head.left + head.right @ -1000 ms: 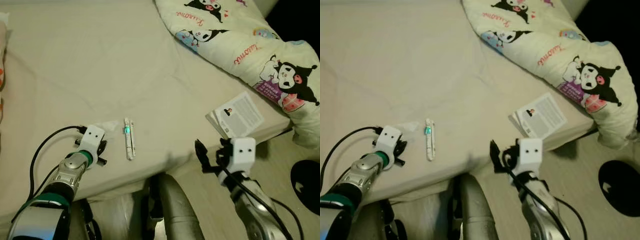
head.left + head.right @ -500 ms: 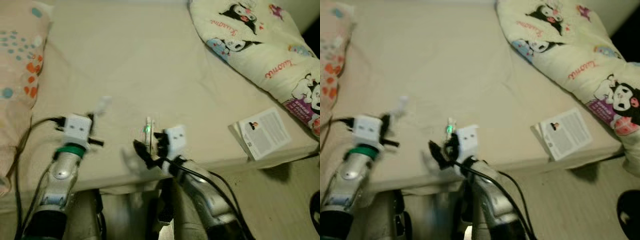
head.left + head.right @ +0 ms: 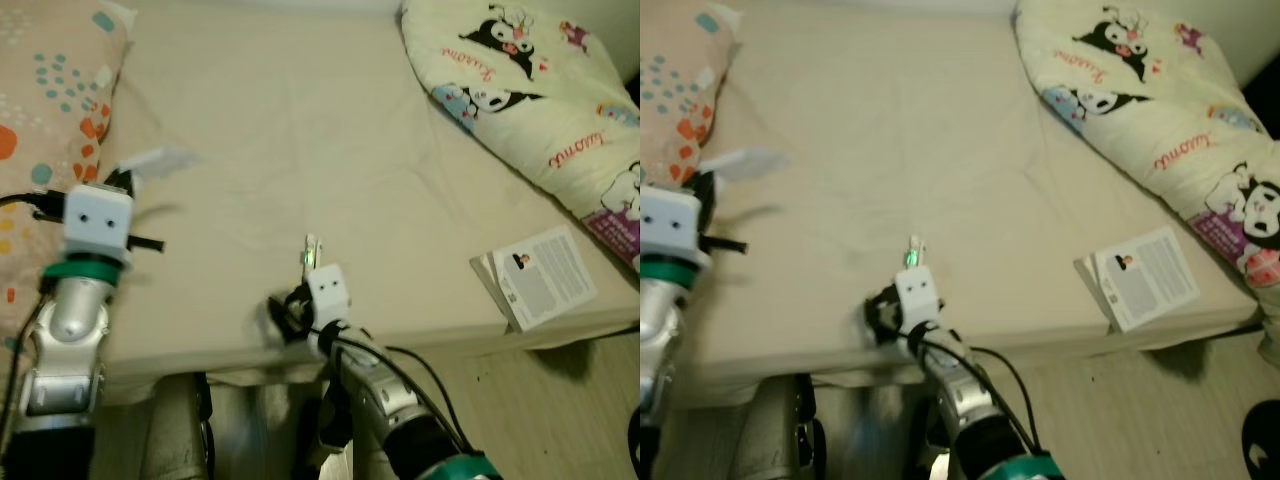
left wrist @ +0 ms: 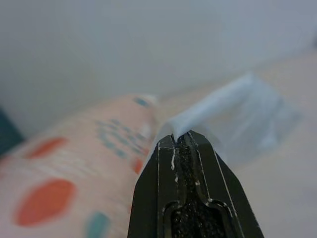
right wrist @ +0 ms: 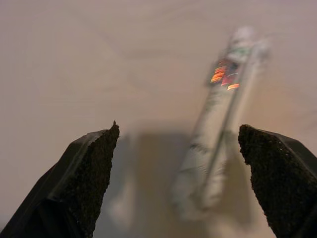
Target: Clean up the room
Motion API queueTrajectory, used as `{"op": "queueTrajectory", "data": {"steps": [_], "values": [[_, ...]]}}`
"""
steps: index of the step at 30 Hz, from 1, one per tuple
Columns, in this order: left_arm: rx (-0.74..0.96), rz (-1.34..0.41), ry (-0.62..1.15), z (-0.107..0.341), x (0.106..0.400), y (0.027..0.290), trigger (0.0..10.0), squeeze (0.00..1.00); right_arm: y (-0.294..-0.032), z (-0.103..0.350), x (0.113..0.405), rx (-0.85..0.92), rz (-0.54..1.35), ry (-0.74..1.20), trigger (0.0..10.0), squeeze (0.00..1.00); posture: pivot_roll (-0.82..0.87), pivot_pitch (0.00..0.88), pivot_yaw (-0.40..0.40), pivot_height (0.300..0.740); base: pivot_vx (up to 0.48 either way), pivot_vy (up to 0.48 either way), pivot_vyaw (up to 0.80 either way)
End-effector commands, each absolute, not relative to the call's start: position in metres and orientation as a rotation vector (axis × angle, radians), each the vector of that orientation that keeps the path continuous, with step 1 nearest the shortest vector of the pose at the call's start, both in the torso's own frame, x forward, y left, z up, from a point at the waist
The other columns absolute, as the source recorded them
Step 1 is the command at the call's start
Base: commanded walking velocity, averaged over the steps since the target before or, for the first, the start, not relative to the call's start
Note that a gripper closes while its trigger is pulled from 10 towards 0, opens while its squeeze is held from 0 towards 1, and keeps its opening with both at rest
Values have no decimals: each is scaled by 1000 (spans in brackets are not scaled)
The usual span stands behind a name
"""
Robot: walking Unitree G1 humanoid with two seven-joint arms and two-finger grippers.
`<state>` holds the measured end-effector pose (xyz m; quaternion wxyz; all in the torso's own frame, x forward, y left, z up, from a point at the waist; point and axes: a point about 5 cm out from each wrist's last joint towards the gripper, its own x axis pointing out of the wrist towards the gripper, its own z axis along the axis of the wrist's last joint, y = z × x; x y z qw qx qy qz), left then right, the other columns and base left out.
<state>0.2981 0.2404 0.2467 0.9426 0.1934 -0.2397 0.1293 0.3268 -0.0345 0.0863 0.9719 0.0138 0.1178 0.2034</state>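
Observation:
My left gripper (image 3: 122, 182) is raised over the bed's left side, next to the pillow, shut on a thin clear plastic wrapper (image 3: 160, 160). In the left wrist view the wrapper (image 4: 233, 111) sticks out from the closed fingertips (image 4: 168, 148). A slim white stick-shaped device (image 3: 310, 248) with a shiny sticker lies on the sheet near the front edge. My right gripper (image 3: 283, 312) is low at that edge, open, with the device (image 5: 218, 129) lying just ahead between its spread fingers (image 5: 84, 168). The wrist camera box hides the device's near end.
A patterned pillow (image 3: 45, 140) lies at the left of the beige bed (image 3: 300, 120). A cartoon-print comforter (image 3: 540, 90) is piled at the right. A small booklet (image 3: 540, 275) rests near the front right corner. Floor (image 3: 560, 400) shows to the right.
The camera has swung left. My left gripper has lifted the wrapper off the sheet toward the pillow. My right gripper has come from below the booklet over to the white device.

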Motion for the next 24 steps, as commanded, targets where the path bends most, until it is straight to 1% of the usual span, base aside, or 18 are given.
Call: {"op": "queueTrajectory", "data": {"steps": [1,6,12,15,18,24], "values": [[381,268,-466,245,297,239,10000,0,-23,78,322,41,410,279,10000,0,146,285,-122,606,0,0,0],[375,274,-479,258,298,234,10000,0,-19,69,324,30,363,308,10000,0,154,293,-123,606,0,0,0],[373,285,-465,260,295,233,10000,0,-17,60,323,-33,325,333,10000,0,168,299,-122,606,0,0,0],[370,286,-460,261,295,232,10000,0,-13,59,322,-25,320,345,10000,0,178,304,-120,606,0,0,0],[367,285,-449,263,294,229,10000,0,5,63,320,46,381,359,10000,0,199,316,-119,606,0,0,0],[358,291,-443,265,291,227,10000,0,12,68,323,58,391,364,10000,0,217,333,-128,606,0,0,0]]}}
